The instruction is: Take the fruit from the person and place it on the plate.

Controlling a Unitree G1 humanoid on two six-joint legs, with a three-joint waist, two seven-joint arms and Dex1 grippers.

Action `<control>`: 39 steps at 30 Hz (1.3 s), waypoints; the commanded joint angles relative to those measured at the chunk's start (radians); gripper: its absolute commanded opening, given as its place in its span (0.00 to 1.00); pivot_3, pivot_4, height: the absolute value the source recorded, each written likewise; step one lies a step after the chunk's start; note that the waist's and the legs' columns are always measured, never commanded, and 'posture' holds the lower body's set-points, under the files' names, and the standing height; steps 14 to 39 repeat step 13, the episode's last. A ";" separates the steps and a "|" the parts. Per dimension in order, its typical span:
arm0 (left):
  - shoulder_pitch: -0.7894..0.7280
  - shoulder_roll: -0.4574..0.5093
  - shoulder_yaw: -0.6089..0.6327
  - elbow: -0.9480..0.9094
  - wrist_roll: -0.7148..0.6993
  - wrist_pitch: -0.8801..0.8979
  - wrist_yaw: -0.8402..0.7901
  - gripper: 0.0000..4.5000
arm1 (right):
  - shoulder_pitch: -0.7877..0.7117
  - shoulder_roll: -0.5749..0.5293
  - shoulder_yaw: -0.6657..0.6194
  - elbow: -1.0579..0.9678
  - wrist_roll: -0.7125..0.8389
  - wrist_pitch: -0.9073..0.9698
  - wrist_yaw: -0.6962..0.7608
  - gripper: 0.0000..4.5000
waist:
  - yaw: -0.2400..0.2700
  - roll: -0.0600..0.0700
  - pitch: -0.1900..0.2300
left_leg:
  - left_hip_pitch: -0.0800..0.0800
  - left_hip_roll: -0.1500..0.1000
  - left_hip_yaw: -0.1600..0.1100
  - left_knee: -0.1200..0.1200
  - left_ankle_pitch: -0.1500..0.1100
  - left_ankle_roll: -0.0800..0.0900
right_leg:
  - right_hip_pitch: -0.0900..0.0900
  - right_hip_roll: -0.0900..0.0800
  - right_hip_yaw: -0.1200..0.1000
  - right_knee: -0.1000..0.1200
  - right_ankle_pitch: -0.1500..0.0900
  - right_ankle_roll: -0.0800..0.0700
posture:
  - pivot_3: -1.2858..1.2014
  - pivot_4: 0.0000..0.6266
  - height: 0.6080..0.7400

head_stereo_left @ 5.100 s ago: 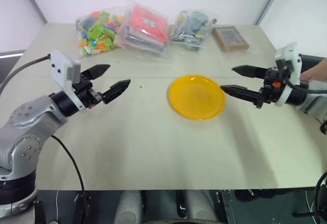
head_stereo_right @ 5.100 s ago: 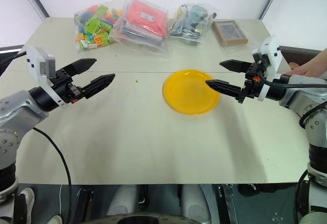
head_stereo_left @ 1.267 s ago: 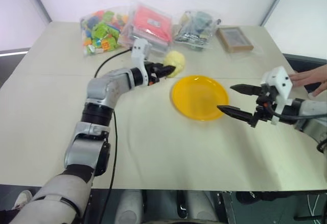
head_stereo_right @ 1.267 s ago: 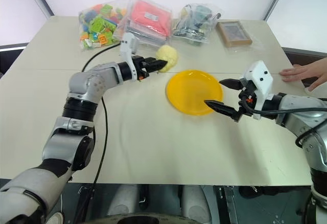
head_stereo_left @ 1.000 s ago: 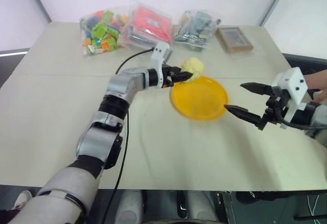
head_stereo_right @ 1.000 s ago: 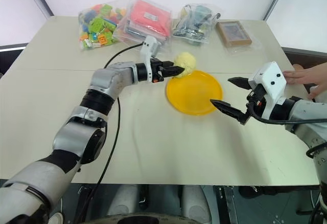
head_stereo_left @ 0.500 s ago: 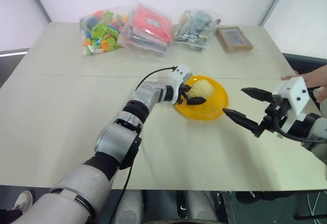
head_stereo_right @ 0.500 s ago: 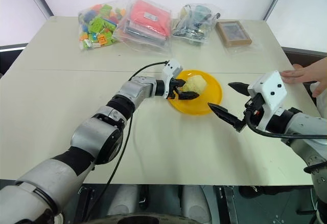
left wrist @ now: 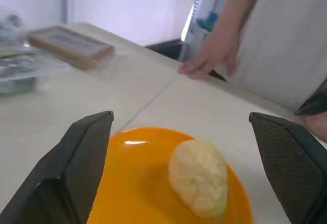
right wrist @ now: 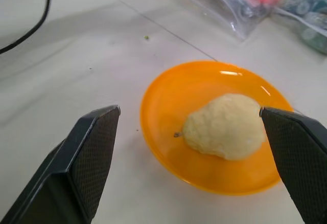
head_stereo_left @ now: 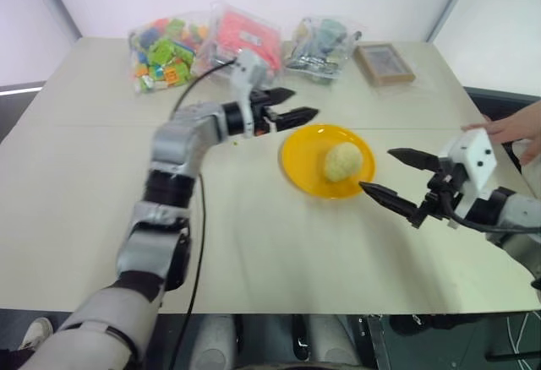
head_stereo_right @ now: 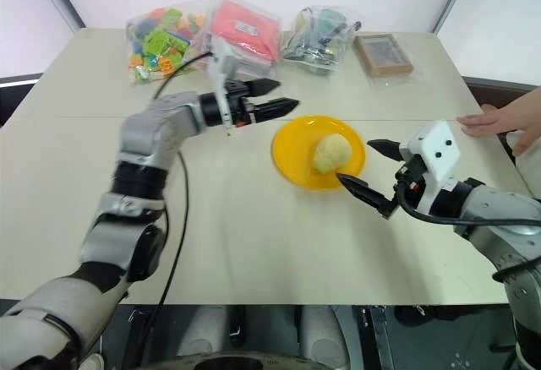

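Observation:
The pale yellow bumpy fruit [head_stereo_left: 342,161] lies on the yellow-orange plate [head_stereo_left: 303,160], right of the plate's middle. My left gripper [head_stereo_left: 296,106] is open and holds nothing, lifted above the table just left of and behind the plate. My right gripper [head_stereo_left: 394,176] is open too, hovering to the right of the plate with its tips pointing at it. The person's hand [head_stereo_left: 499,131] rests on the table's right edge, and its hand [left wrist: 210,55] and forearm show beyond the plate in the left wrist view. The right wrist view looks onto the fruit [right wrist: 226,127] on the plate [right wrist: 168,106].
At the table's far edge lie a bag of coloured blocks [head_stereo_left: 166,53], a bag with red contents [head_stereo_left: 245,42], a bag of dark small parts [head_stereo_left: 321,43] and a brown framed tile [head_stereo_left: 383,63]. A black cable [head_stereo_left: 196,218] trails along my left arm.
My left gripper has let go of the fruit, which now lies on the plate. The gripper has drawn back to the left and upward with its fingers open. The right arm has hardly moved.

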 commanded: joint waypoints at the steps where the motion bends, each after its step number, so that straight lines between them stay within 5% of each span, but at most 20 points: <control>1: 0.034 0.076 0.042 -0.207 -0.062 0.116 0.038 0.99 | -0.017 -0.029 -0.007 0.016 -0.017 -0.033 0.032 1.00 | 0.004 0.000 0.000 | 0.000 0.000 0.000 0.000 0.000 0.000 | 0.000 0.000 0.000 0.000 0.000 0.000 | 0.52 0.24 0.93; 4: 0.161 0.240 0.098 -0.444 -0.122 0.179 0.002 0.99 | -0.025 -0.049 0.001 0.068 -0.034 -0.054 0.074 1.00 | 0.005 0.000 0.000 | 0.000 0.000 0.001 0.001 0.000 0.000 | 0.000 0.000 0.000 0.001 0.000 0.000 | 0.52 0.24 0.93; 8: 0.278 0.340 0.205 -0.627 -0.197 0.280 0.072 0.99 | -0.035 -0.060 0.004 0.108 -0.041 -0.072 0.110 1.00 | 0.008 0.000 0.000 | 0.000 0.000 0.000 0.000 0.000 0.000 | 0.000 -0.001 0.000 0.000 0.000 0.000 | 0.52 0.24 0.93; 13: 0.359 0.314 0.300 -0.732 -0.297 0.376 0.191 0.99 | -0.069 -0.069 0.026 0.133 -0.040 -0.069 0.135 1.00 | 0.013 0.000 0.000 | 0.002 -0.001 0.001 0.002 0.000 0.000 | 0.003 -0.001 -0.001 0.001 0.000 0.000 | 0.52 0.24 0.93; 39: 0.359 0.314 0.300 -0.732 -0.297 0.376 0.191 0.99 | -0.069 -0.069 0.026 0.133 -0.040 -0.069 0.135 1.00 | 0.013 0.000 0.000 | 0.002 -0.001 0.001 0.002 0.000 0.000 | 0.003 -0.001 -0.001 0.001 0.000 0.000 | 0.52 0.24 0.93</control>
